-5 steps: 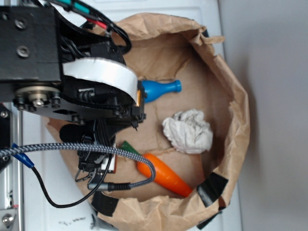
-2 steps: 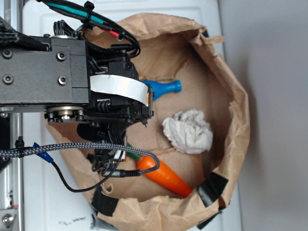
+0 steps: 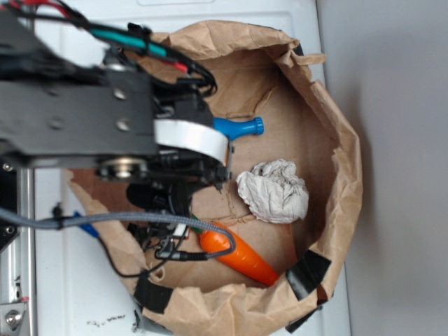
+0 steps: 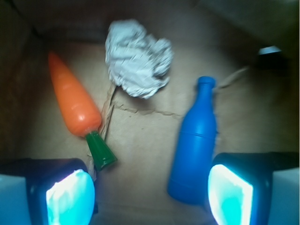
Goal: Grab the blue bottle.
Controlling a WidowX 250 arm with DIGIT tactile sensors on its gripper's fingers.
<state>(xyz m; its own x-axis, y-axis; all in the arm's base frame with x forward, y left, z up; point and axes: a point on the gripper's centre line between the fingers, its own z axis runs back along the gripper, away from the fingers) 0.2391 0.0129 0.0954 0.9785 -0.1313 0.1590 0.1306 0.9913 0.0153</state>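
Brown paper, crumpled and taped at the edges, forms a shallow bag [image 3: 336,182] lying open on a white table [image 3: 77,301], with a grey wall to one side. Inside it lie three things on the flat paper floor. Seen from the wrist camera, the blue bottle [image 4: 196,145] lies on its side, its neck pointing away from the camera and its base close by the right-hand pad. An orange carrot [image 4: 74,104] with a green top lies well to the left of the bottle, and a ball of crumpled white paper [image 4: 136,58] sits beyond and between the two.

From where I stand, the end effector [image 4: 150,190] is spread wide, its two glowing pads far apart and holding nothing. The right-hand pad sits just beside the bottle's base, overlapping it in that view, though I cannot tell whether they touch; the left-hand pad sits near the carrot's green tip. In the exterior view the black arm [image 3: 77,126] covers the bottle's body, so only its neck and flared rim [image 3: 245,127] stick out past the arm.
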